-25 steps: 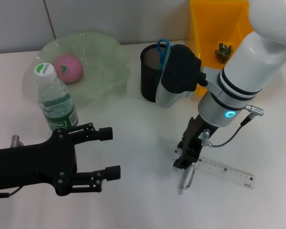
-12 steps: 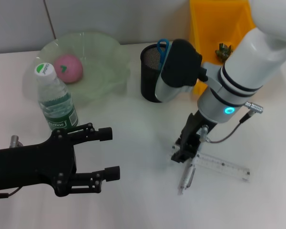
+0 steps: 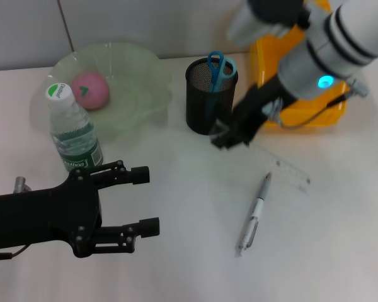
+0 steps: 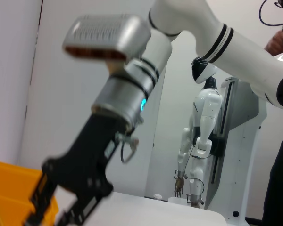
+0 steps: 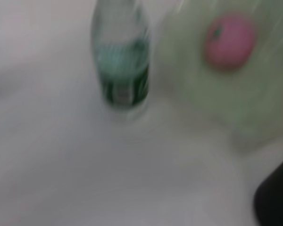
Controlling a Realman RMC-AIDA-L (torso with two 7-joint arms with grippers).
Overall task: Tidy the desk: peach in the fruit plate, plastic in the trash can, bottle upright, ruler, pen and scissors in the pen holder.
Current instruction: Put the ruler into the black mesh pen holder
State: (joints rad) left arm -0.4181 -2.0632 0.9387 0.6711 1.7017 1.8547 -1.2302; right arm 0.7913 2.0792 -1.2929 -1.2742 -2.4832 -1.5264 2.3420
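My right gripper (image 3: 227, 137) hangs just right of the black mesh pen holder (image 3: 206, 100), shut on one end of the clear ruler (image 3: 288, 170). The ruler trails off to the right, lifted above the table. The blue-handled scissors (image 3: 218, 65) stand in the holder. A silver pen (image 3: 254, 215) lies on the table below the ruler. The pink peach (image 3: 90, 90) rests in the green fruit plate (image 3: 138, 69). In front of the plate the bottle (image 3: 73, 129) stands upright. My left gripper (image 3: 143, 202) is open, low at the front left. The plastic is hidden.
The yellow trash can (image 3: 271, 50) stands at the back right, partly behind my right arm. The right wrist view shows the bottle (image 5: 122, 70), the peach (image 5: 228, 40) and a dark edge of the pen holder (image 5: 276, 197).
My right gripper has risen from the table and swung back and left toward the pen holder, carrying the ruler. The pen stays where it lay. The left arm has not moved.
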